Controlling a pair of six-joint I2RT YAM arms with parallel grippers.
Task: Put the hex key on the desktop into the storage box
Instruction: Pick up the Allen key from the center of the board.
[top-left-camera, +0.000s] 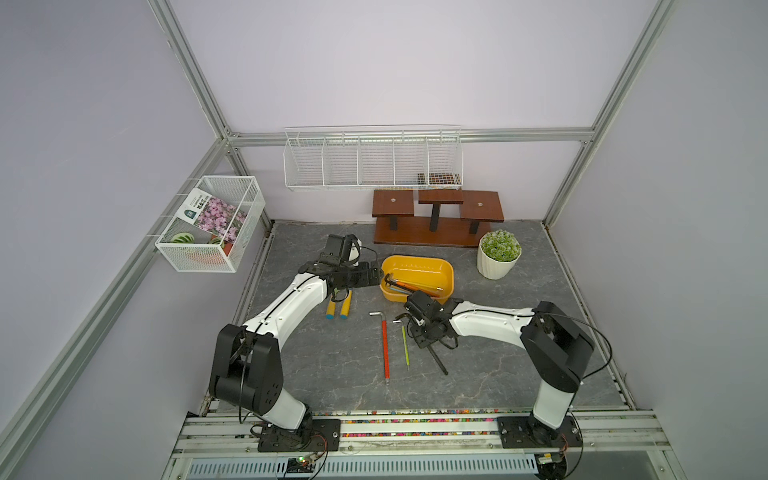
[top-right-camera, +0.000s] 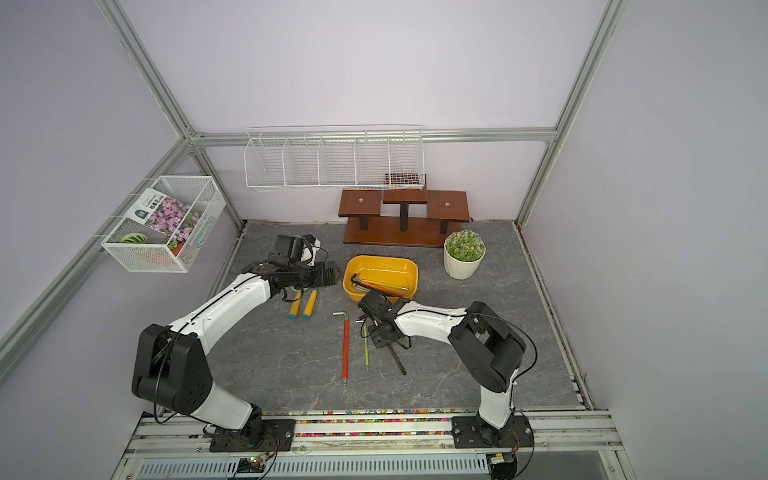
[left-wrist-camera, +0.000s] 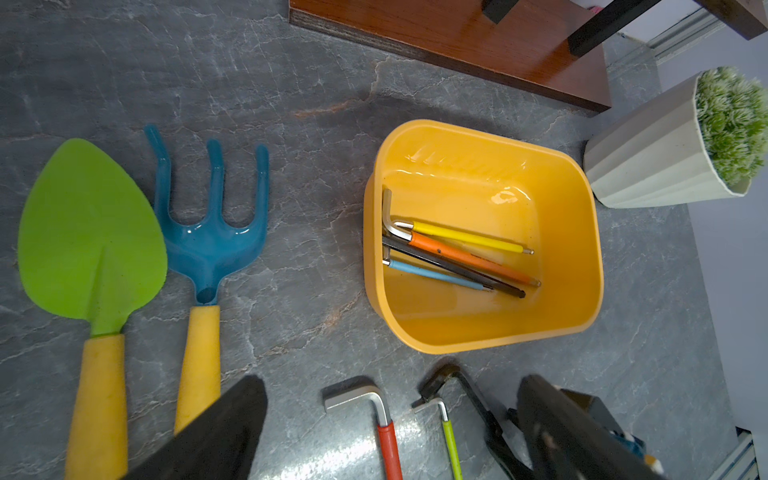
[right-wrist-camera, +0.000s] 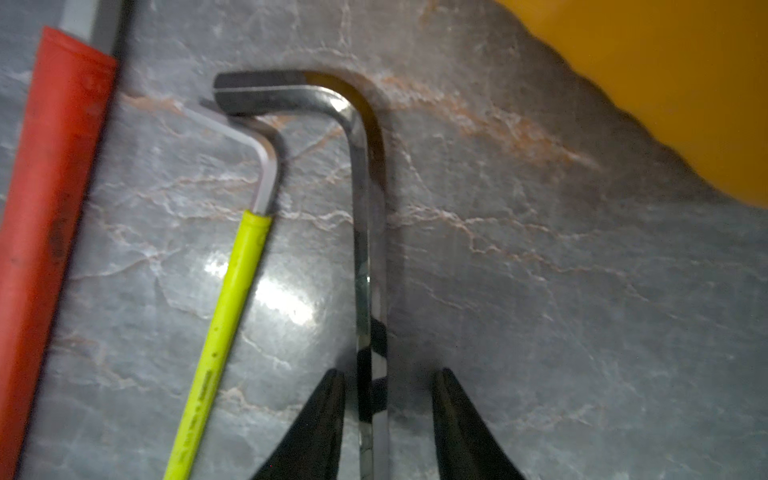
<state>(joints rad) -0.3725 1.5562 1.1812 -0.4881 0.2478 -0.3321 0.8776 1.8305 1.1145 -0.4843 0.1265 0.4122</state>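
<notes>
Steel hex key (right-wrist-camera: 368, 249), bare and dark, straddled by the right gripper (right-wrist-camera: 388, 376).
It lies flat on the desktop (top-left-camera: 519, 332) near the yellow storage box (top-left-camera: 448, 270), beside a green-sleeved key (right-wrist-camera: 232, 316). The fingertips (right-wrist-camera: 332, 386) stand apart on either side of it. The left gripper (top-left-camera: 372, 276) hovers by the box, wide open.

I've bare desktop (top-left-camera: 478, 374) to pass along the near edge. Mid-desktop, the red hex key (top-left-camera: 385, 345) and green hex key (top-left-camera: 405, 345) lie close together, with the storage box (top-left-camera: 415, 266) just beyond them.
</notes>
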